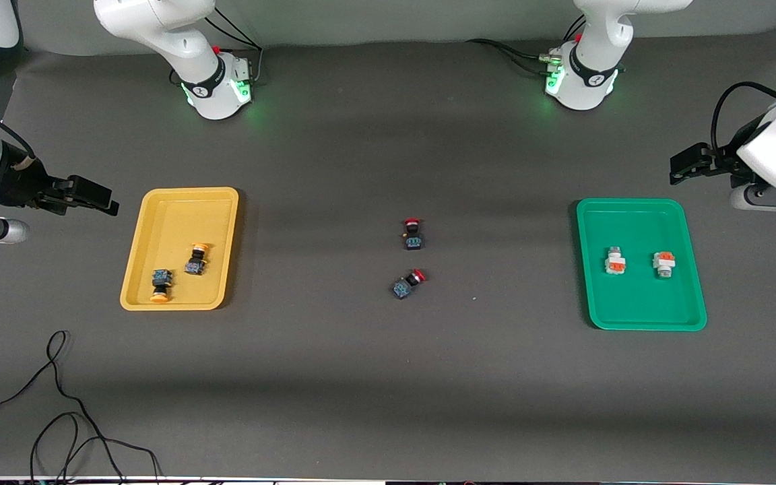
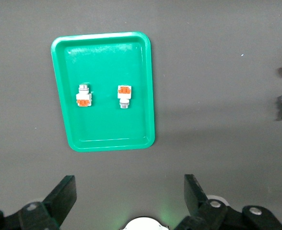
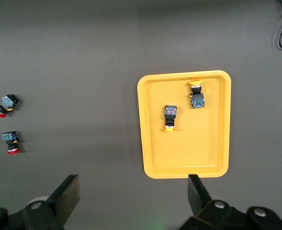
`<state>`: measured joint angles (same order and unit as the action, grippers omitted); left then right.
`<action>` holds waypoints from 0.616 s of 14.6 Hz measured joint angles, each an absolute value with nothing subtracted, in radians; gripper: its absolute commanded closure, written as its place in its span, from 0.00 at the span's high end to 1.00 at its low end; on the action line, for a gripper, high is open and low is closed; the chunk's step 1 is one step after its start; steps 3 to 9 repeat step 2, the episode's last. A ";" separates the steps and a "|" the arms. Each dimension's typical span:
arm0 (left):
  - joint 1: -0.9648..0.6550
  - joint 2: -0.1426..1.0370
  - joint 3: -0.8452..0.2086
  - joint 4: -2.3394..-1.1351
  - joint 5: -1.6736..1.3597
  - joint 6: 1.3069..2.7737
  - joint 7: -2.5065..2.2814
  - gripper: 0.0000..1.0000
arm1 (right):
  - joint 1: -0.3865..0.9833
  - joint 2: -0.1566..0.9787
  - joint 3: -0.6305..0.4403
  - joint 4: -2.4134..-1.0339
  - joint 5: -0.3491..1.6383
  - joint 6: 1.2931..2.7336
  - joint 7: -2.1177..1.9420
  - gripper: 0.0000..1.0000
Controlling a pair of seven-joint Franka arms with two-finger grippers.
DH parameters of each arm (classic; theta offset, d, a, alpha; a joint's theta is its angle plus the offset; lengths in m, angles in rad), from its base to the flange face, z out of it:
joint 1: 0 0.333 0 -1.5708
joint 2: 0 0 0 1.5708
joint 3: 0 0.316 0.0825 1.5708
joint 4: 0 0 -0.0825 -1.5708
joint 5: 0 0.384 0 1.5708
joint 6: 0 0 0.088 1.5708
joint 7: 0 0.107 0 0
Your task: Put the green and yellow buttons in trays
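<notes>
Both arms are waiting, drawn back to their own ends of the table and holding nothing. The left gripper (image 1: 688, 167) is hanging above bare table just off the green tray's (image 1: 691, 296) corner, toward the left arm's end; its wrist view shows the fingers (image 2: 64, 194) spread wide apart with only grey mat between them. The right gripper (image 1: 95, 195) is hovering beside the yellow tray (image 1: 135, 256), toward the right arm's end, and its fingers (image 3: 69, 191) are standing wide apart too — nothing in them.

The four task buttons are lying in the trays. In the yellow tray, two black-bodied ones with orange-yellow caps are resting on their sides: one (image 1: 197, 259) near the tray's middle, the other (image 1: 160, 284) nearer the front camera, close to the tray's rim. They are near each other but not touching. In the green tray, two white-bodied ones with orange patches are sitting side by side and apart — one (image 1: 616, 261) toward the table's middle, the other (image 1: 663, 263) toward the left arm's end.

Out on the mat between the trays, two black switches with red caps are lying loose: one (image 1: 413, 234) farther from the front camera, the other (image 1: 408, 283) nearer and tilted.
</notes>
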<state>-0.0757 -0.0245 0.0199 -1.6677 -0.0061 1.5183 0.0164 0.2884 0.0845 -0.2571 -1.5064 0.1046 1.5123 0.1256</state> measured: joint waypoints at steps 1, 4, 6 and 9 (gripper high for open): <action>-0.078 -0.024 0.023 -1.668 -0.006 1.518 0.016 1.00 | 0.288 0.085 -0.258 -1.507 0.105 1.512 0.126 1.00; -0.078 -0.024 0.024 -1.668 -0.006 1.518 0.016 1.00 | 0.288 0.085 -0.259 -1.507 0.105 1.512 0.126 1.00; -0.078 -0.024 0.024 -1.668 -0.006 1.518 0.016 1.00 | 0.288 0.085 -0.259 -1.507 0.105 1.512 0.126 1.00; -0.078 -0.024 0.024 -1.668 -0.006 1.518 0.016 1.00 | 0.288 0.085 -0.259 -1.507 0.105 1.512 0.126 1.00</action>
